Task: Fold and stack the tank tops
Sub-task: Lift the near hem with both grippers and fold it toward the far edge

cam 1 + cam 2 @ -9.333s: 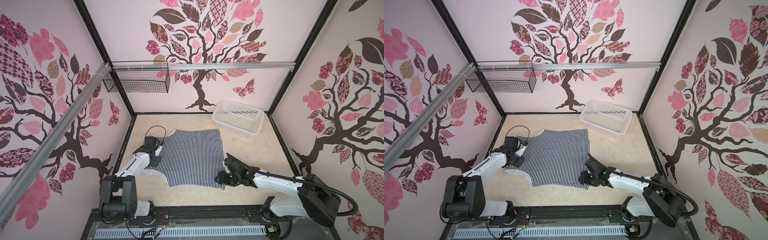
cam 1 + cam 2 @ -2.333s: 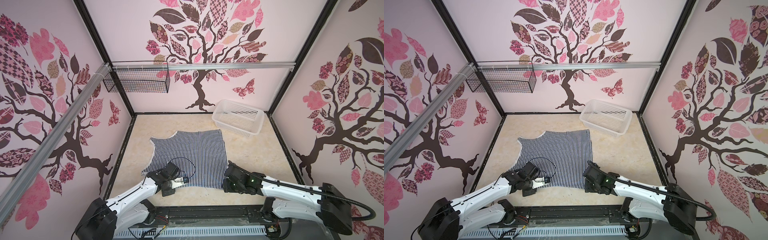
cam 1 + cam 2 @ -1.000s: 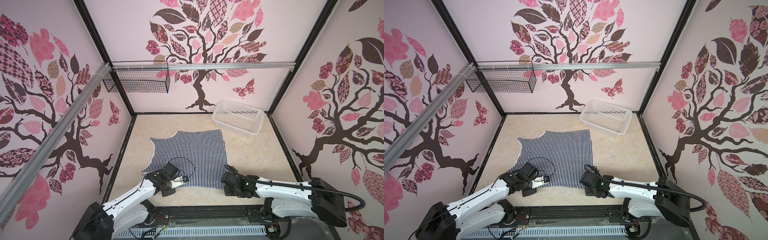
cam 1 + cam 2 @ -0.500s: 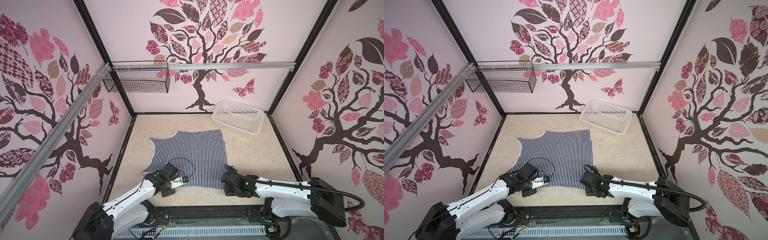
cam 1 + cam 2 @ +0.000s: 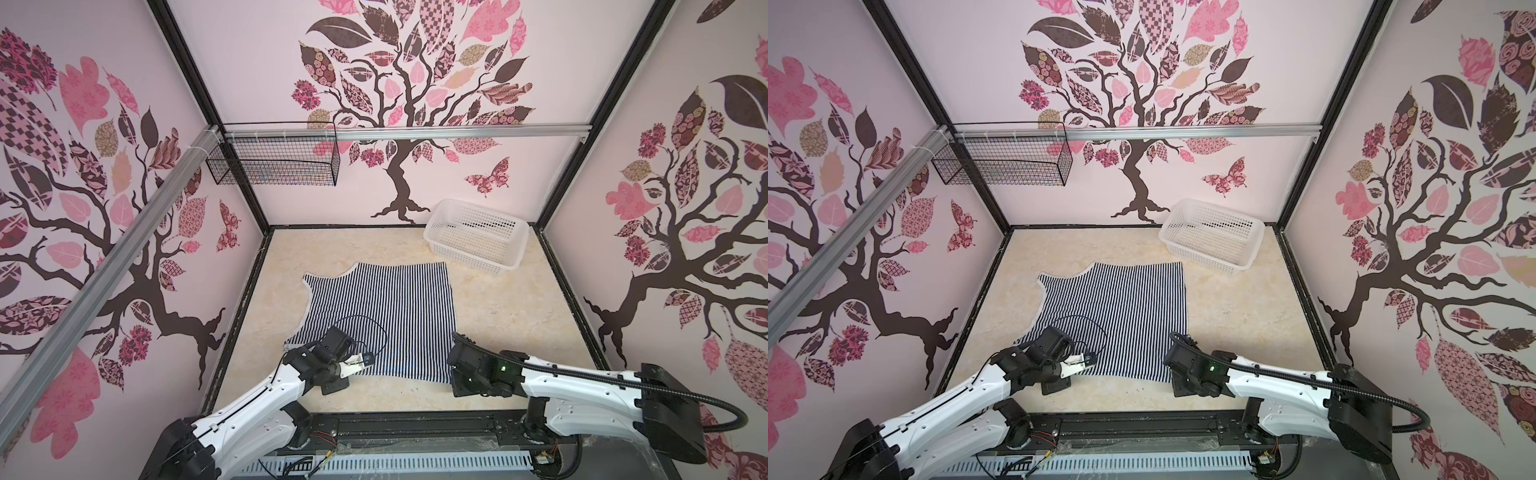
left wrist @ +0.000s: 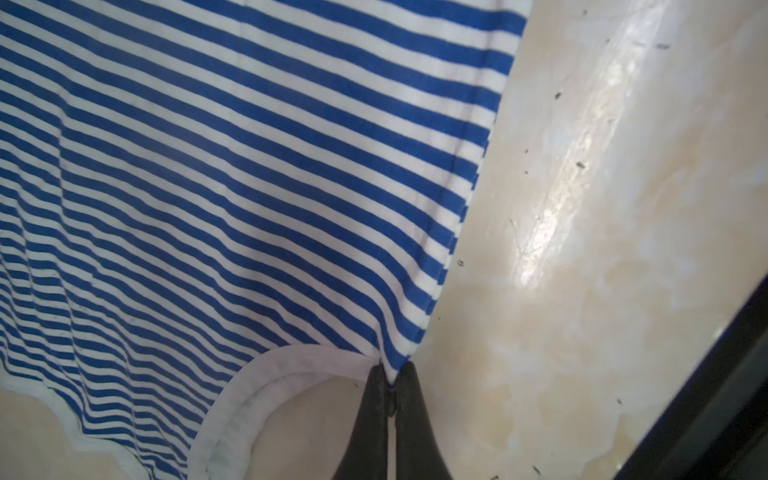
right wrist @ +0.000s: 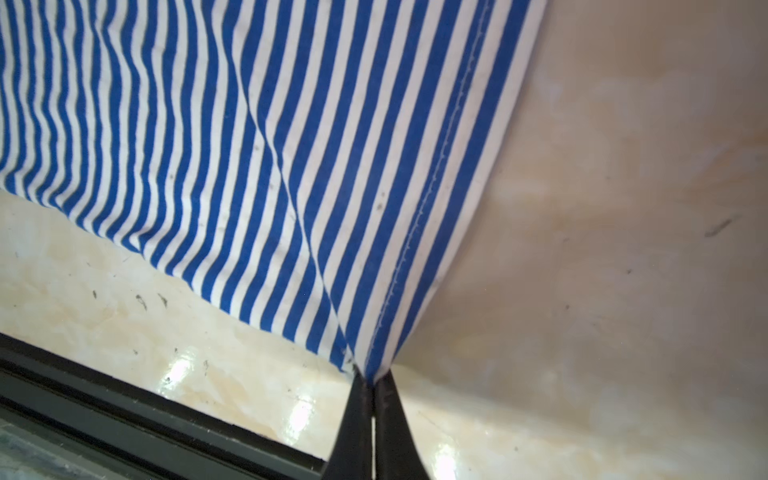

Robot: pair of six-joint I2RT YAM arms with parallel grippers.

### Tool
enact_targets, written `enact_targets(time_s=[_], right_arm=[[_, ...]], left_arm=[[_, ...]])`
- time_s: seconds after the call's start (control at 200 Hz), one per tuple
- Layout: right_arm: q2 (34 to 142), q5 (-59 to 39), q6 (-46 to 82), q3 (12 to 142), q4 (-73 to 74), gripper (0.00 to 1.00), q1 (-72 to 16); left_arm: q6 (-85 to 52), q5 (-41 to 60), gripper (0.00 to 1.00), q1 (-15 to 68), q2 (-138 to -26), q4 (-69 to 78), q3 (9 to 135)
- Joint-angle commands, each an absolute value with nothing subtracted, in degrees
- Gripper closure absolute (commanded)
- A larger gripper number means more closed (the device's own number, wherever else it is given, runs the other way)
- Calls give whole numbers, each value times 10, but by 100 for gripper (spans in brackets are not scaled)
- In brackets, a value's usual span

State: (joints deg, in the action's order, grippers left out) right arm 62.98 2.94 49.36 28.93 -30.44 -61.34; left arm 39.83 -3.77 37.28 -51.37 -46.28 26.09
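Soft navy-white striped tank top (image 5: 376, 309), white-edged; L pincer (image 6: 388, 372) & R pincer (image 7: 368, 377) each clamped on a corner.

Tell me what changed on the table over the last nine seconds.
The left gripper moved from the far-left end of the striped tank top to its near-left edge and pinched it. The right gripper shut on the near-right hem corner. The tank top stayed spread flat; the white basket did not move.
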Motion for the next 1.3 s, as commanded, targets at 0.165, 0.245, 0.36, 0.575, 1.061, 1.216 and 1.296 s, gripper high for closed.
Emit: enact_targets(time_s=[0.165, 0.245, 0.36, 0.575, 1.061, 1.216, 1.296], right_arm=[[587, 17, 474, 325, -365, 100, -613], [573, 23, 474, 331, -375, 100, -612], [561, 33, 473, 348, -390, 100, -613], [562, 69, 457, 395, -413, 100, -612], [563, 92, 389, 436, -432, 100, -529], [598, 100, 370, 449, -418, 100, -521], [614, 102, 359, 456, -413, 100, -508]], left_arm=[[396, -29, 97, 375, -458, -526, 296], [397, -31, 97, 374, -457, -536, 306], [402, -38, 97, 375, -458, -533, 315], [409, -47, 98, 375, -487, -505, 334], [450, -19, 100, 293, -560, -400, 370], [461, -24, 100, 292, -605, -376, 387], [464, -31, 100, 289, -629, -363, 396]])
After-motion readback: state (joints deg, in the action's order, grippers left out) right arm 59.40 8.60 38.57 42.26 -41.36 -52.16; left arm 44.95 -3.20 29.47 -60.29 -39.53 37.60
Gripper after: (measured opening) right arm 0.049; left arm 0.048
